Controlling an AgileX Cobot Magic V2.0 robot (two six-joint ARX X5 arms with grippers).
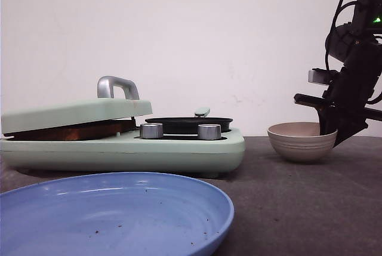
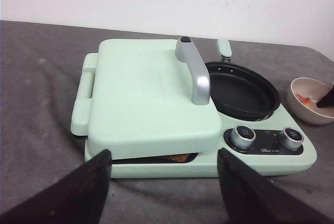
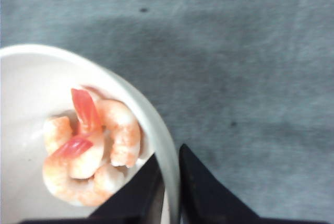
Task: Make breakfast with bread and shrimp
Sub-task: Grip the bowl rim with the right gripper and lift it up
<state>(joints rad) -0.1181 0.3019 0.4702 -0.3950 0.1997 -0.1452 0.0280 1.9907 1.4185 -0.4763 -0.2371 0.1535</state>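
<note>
Browned bread (image 1: 71, 132) shows as a thin edge under the shut lid of the mint-green breakfast maker (image 1: 179, 151); the left wrist view shows it in the lid's gap (image 2: 180, 157). Several orange-pink shrimp (image 3: 94, 151) lie in the beige ribbed bowl (image 1: 301, 142), at the right of the table. My right gripper (image 3: 169, 153) is shut on the bowl's rim (image 3: 156, 125), one finger inside and one outside; the front view shows it at the bowl's right side (image 1: 329, 128). My left gripper (image 2: 163, 152) is open and empty, in front of the breakfast maker (image 2: 151, 98).
A blue plate (image 1: 107, 214) sits at the front left. The breakfast maker has a silver lid handle (image 1: 117, 86), a black pan (image 1: 188, 125) on its right half and two knobs (image 1: 209, 131). The table is dark grey cloth; a white wall stands behind.
</note>
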